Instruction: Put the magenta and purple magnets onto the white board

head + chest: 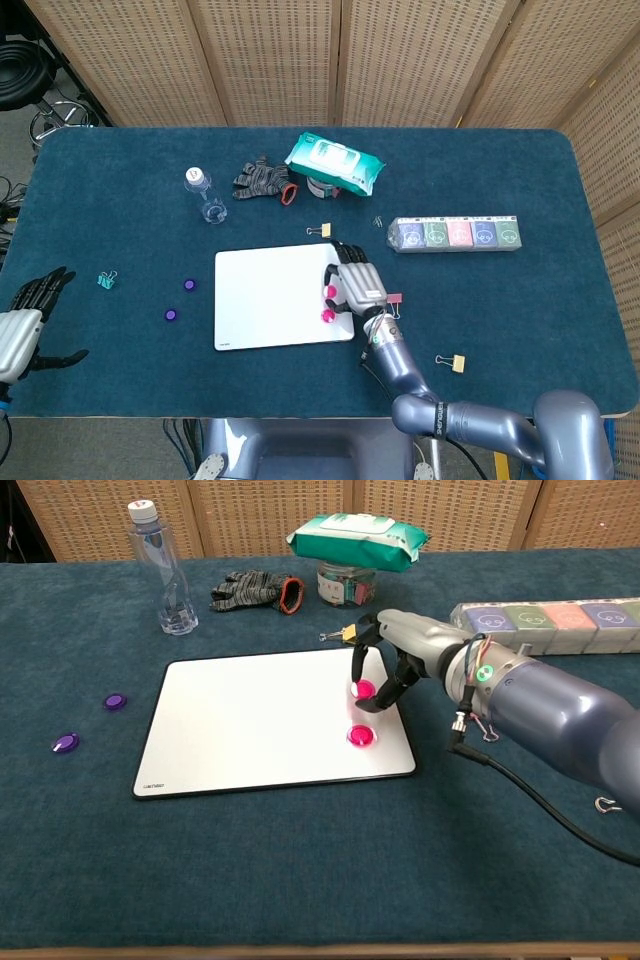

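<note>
The white board point(240, 720) point(270, 295) lies flat at mid-table. One magenta magnet point(360, 736) point(326, 316) rests on its right part. A second magenta magnet point(364, 690) point(330, 292) sits just beyond it at the board's right edge, pinched between thumb and finger of my right hand point(395, 650) point(355, 285). Two purple magnets point(115, 701) point(65, 743) lie on the blue cloth left of the board, also visible in the head view point(189, 284) point(170, 314). My left hand point(22, 322) hovers at the table's left edge, fingers spread and holding nothing.
Behind the board stand a clear bottle point(165, 575), a dark glove point(255, 588) and a green wipes pack point(355, 538) on a jar. A row of coloured boxes point(545, 622) lies at the right. Binder clips point(319, 230) point(394, 299) point(452, 361) point(106, 281) are scattered around.
</note>
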Motion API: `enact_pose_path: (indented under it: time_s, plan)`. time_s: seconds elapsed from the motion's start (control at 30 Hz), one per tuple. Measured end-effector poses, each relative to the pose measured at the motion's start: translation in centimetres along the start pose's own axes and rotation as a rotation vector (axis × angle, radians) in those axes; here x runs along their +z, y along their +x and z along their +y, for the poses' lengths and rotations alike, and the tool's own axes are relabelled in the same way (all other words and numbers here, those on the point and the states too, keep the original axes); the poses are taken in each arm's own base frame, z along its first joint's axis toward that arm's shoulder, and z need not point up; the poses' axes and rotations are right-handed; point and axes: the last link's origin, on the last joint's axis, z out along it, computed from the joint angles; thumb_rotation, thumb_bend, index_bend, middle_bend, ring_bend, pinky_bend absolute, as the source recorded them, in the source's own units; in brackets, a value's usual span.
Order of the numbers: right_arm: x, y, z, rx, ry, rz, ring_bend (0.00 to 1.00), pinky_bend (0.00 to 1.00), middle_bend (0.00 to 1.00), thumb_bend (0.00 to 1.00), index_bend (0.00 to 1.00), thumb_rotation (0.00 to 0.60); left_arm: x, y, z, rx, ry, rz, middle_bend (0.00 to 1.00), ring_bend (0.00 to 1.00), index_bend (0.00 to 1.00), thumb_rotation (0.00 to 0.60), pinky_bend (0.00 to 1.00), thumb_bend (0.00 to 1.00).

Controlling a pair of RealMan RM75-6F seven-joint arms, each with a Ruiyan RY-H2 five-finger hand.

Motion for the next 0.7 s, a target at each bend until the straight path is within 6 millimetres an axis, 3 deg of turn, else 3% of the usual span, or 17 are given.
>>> enact_pose_path:
  time_s: [0.23, 0.5, 0.7]
  plan:
    - [0.3, 0.5, 0.5, 0.038, -0.017, 0.005, 0.0, 0.0, 0.0, 0.33, 0.39, 0.6, 0.1, 0.1, -0.1, -0.003, 0.003, -0.001, 0.0, 0.0, 0.0, 0.6, 0.0, 0.02]
    - [-0.2, 0.4, 0.1, 0.039, -0.003, -0.001, 0.0, 0.0, 0.0, 0.33, 0.37, 0.6, 0.0, 0.1, -0.1, -0.003, -0.001, -0.003, 0.0, 0.0, 0.0, 0.6, 0.0, 0.02]
    - [-1.1, 1.5, 0.1, 0.034, 0.022, 0.026, 0.0, 0.0, 0.0, 0.33, 0.35, 0.6, 0.2, 0.0, -0.2, 0.0, 0.002, 0.001, 0.0, 0.0, 0.0, 0.6, 0.0, 0.02]
